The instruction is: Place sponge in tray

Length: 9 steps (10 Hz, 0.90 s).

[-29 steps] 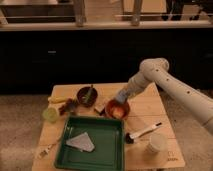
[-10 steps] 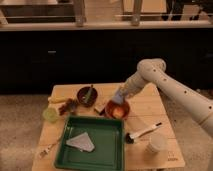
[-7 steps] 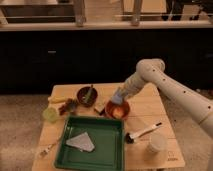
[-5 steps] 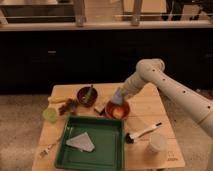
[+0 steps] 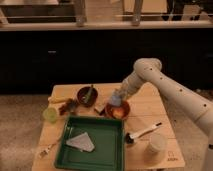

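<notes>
My pincer [image 5: 118, 98] has crept slightly on the level over the orange-red round bowl [image 5: 118, 109]; grip state unclear, green rectangular plastic tray [image 5: 107, 150] still awaits the sponge.

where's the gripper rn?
Gripper is mid-table, over the red bowl, just right of the dark bowl and behind the green tray.

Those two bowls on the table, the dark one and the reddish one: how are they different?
The dark bowl sits farther back and to the left; the red bowl sits nearer the green tray. The dark bowl holds something greenish sticking up, while the red bowl shows an orange-yellow inside. The gripper hovers over the red bowl with a bluish thing at it; nothing hangs above the dark bowl. Both are round, upright, similar in size, on the wooden table.
</notes>
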Motion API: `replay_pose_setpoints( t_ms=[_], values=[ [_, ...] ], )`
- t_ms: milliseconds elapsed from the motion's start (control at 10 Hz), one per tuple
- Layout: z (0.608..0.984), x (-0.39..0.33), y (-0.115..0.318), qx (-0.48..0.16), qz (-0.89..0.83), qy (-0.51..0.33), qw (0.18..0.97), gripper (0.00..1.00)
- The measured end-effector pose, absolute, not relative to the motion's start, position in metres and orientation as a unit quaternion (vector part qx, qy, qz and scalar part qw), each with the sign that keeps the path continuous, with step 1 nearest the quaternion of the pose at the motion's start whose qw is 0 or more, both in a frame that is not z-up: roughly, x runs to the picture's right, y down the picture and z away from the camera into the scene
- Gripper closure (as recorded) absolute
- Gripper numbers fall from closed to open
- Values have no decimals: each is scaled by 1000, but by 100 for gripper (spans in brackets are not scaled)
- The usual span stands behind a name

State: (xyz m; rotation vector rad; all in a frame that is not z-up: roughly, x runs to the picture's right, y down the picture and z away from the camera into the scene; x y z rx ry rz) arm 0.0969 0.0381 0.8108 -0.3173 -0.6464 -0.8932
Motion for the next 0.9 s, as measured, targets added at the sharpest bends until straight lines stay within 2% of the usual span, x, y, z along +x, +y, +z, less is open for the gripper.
replay_pose_setpoints(
  t_ms=[400, 900],
  values=[
    [794, 71, 54, -155, -452, -344, 808, 100],
    [754, 33, 86, -162, -499, -377, 763, 100]
  ],
)
